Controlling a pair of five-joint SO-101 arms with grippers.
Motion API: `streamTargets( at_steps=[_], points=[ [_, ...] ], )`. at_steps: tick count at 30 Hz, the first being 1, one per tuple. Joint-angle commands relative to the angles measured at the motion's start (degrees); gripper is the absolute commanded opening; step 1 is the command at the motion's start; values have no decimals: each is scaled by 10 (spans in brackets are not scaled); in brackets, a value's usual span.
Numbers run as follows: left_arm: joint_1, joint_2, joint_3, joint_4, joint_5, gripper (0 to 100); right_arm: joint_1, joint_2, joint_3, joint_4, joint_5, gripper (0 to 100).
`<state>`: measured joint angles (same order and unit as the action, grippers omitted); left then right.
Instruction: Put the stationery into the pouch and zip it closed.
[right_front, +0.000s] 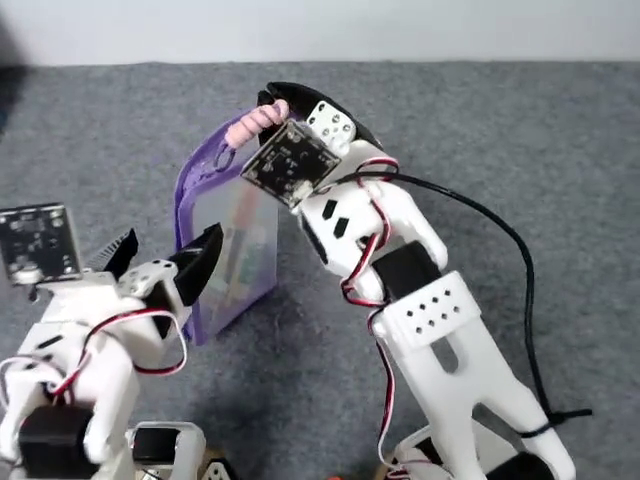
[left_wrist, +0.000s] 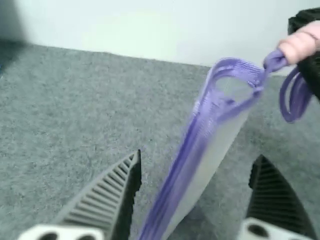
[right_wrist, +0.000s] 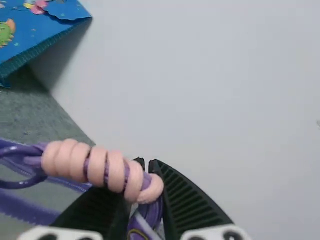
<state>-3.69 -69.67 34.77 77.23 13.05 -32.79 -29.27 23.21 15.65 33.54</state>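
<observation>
Pouch (right_front: 192, 195) hangs in the air above the grey table (right_front: 520, 140) — we see stationery (right_front: 243, 250) through its clear side — between the spread fingers of the left gripper (right_front: 168, 250), while the right gripper (right_wrist: 149, 164) pinches its pink coiled pull (right_wrist: 95, 167) at the far end.

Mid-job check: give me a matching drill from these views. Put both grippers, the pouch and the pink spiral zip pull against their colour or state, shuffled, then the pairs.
Column one
A. left gripper
B. right gripper
C. pouch
D. pink spiral zip pull

Column two
1. shut on the zip pull
2. purple-edged, with coloured items showing through its clear wall
3. open, one finger on each side of the pouch
4. pink, wound around a purple cord

Pairs: A-3, B-1, C-2, D-4
</observation>
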Motion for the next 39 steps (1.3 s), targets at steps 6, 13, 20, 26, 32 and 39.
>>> streamTargets(
  at_steps=[6,13,20,26,32,39],
  points=[
    [11,6,63,-110,-31,333,-14,-37,-31,20,5,7],
    [98,5,72,-114,-30,190,-14,-40,-31,21,5,7],
    [108,0,67,-109,-30,9,-11,-38,-30,22,5,7],
    [108,0,51,-96,-29,13,-13,-42,-30,110,5,11],
    [108,0,52,-85,-28,12,-14,-43,-34,218,-37,56],
    [108,2,53,-88,-28,12,-65,-63,-34,338,-102,213]
  ],
)
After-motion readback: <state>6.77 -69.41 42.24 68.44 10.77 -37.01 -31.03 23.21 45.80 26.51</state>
